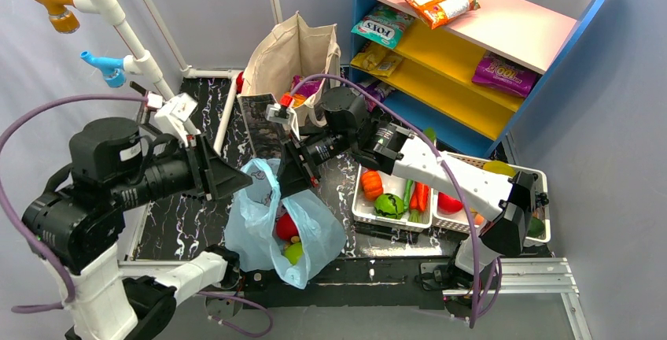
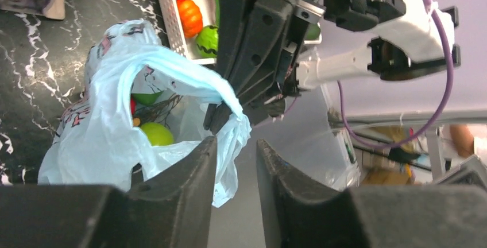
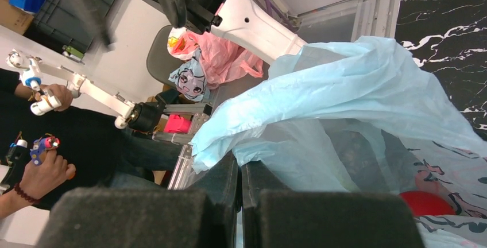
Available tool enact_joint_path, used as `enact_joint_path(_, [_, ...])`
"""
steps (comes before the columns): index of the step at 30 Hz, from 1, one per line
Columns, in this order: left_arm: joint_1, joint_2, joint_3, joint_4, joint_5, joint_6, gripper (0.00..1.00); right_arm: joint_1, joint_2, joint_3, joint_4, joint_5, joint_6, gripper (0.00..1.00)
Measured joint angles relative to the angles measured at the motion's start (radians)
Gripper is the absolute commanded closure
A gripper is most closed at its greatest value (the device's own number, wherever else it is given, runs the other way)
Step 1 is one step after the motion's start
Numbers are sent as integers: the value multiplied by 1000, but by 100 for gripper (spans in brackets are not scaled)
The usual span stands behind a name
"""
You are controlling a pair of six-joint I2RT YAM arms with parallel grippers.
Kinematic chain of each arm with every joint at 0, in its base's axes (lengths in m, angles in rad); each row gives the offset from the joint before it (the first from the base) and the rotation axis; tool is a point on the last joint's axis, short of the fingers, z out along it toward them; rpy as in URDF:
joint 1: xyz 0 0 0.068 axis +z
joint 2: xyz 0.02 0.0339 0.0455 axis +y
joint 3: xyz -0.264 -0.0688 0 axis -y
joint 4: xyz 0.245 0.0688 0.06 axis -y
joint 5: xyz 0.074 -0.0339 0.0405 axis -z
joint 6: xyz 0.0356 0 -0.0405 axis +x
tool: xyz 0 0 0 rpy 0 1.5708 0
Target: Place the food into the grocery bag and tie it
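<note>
Here, crinkly translucent light-blue grocery bag (image 1: 250, 234)

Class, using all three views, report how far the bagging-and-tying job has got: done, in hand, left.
Done: a red fruit and a green fruit lie in the blue bag. In hand: the right pincer is shut on a bag handle; the left pincer is closing beside it. Left: no knot yet, and vegetables sit in the white basket.

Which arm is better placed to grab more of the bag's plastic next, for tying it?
Left. The left gripper is closing right beside the grocery bag, its light-blue plastic hanging at the fingertips. The right gripper is shut on the bag handle, so it is busy.
</note>
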Motion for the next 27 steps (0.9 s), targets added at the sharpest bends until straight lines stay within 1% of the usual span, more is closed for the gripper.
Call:
enact_joint_path(2, [0, -29, -19, 0, -50, -5, 75, 0, 2, 0, 0, -2, 0, 99])
enact_joint_path(6, [0, -117, -124, 1, -112, 8, 70, 0, 2, 3, 0, -5, 0, 99])
enact_joint_path(7, [0, -163, -233, 35, -111, 20, 67, 0, 2, 5, 0, -6, 0, 99])
enact_joint_path(8, [0, -193, -302, 39, -106, 26, 65, 0, 2, 6, 0, -8, 0, 99])
enact_joint_path(9, [0, -238, -414, 51, -97, 32, 63, 0, 2, 6, 0, -15, 0, 99])
enact_joint_path(10, [0, -256, -458, 86, -88, 47, 58, 0, 2, 6, 0, -22, 0, 99])
enact_joint_path(12, [0, -293, -507, 161, -83, 97, 55, 0, 3, 10, -4, -39, 0, 99])
enact_joint_path(13, [0, -344, -555, 237, -63, 162, 56, 0, 9, 26, -15, -53, 0, 99])
enact_joint_path(16, [0, -436, -613, 348, -5, 306, 58, 0, 24, 60, -39, -78, -2, 99])
enact_joint_path(18, [0, -445, -619, 368, 7, 344, 59, 0, 24, 62, -45, -83, -3, 99])
enact_joint_path(21, [0, -447, -642, 415, 21, 444, 59, 0, 35, 73, -55, -91, -4, 99])
enact_joint_path(22, [0, -449, -656, 430, 23, 476, 60, 0, 38, 76, -56, -92, -4, 99])
enact_joint_path(23, [0, -452, -673, 447, 23, 505, 63, 0, 43, 80, -56, -94, -4, 99])
enact_joint_path(24, [0, -460, -707, 474, 23, 562, 64, 0, 51, 89, -58, -95, -4, 99])
enact_joint_path(26, [0, -472, -732, 496, 22, 594, 63, 0, 56, 97, -62, -101, -5, 99])
enact_joint_path(27, [0, -478, -746, 504, 21, 610, 60, 0, 61, 105, -64, -106, -6, 99])
